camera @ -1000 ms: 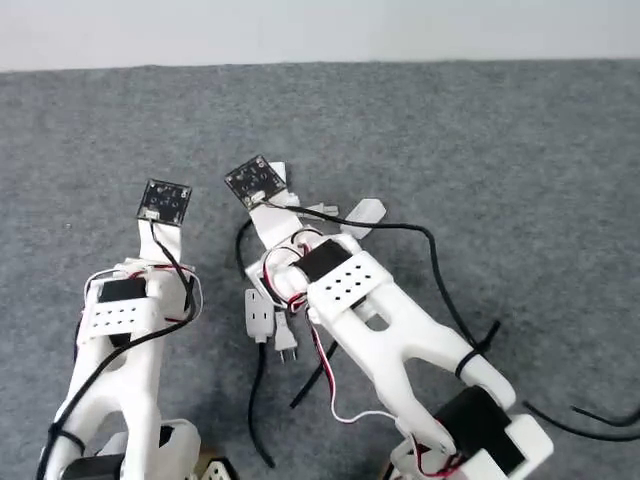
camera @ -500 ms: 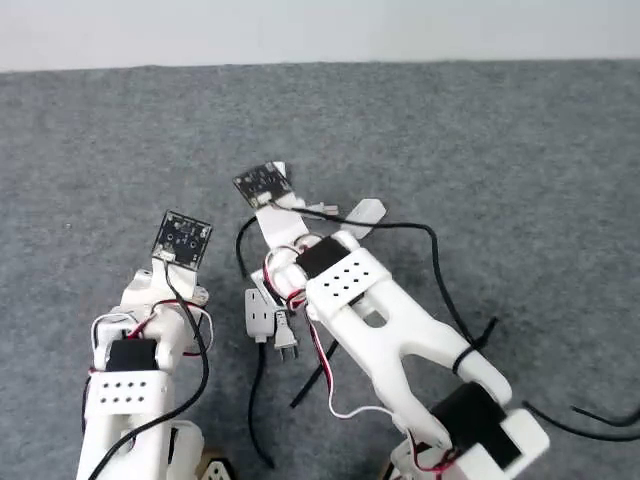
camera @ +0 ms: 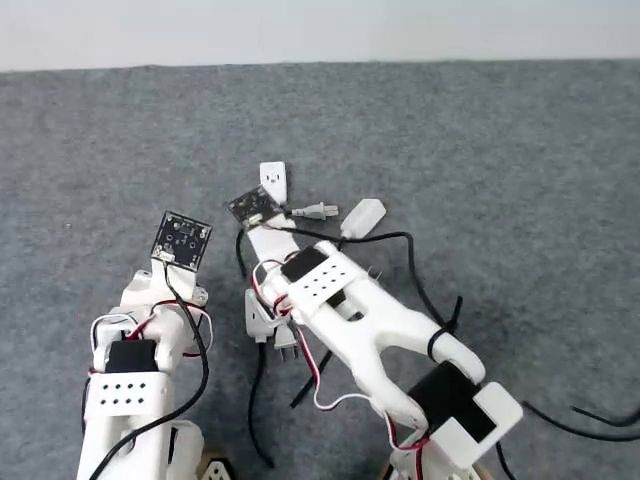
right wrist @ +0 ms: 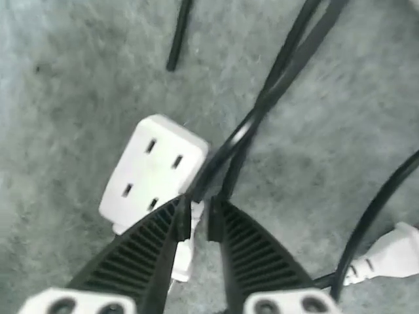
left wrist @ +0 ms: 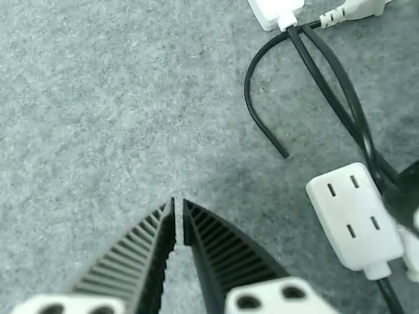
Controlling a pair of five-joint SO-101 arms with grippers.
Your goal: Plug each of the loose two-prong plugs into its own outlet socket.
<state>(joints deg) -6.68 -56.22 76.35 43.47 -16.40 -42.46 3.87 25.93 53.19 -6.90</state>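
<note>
One outlet socket (right wrist: 154, 173) (white) lies just beside right gripper (right wrist: 198, 209)

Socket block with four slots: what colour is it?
White; the socket block shows best in the left wrist view.

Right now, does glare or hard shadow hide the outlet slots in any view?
High view: even light, no hard shadows on the carpet. Left wrist view: outlet socket evenly lit, slots plain. Right wrist view: no glare; black cords meet its edge.

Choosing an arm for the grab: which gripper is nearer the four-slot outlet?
Right. The right gripper is at the outlet's long side. The left gripper is off to the outlet's side, above bare carpet.
</note>
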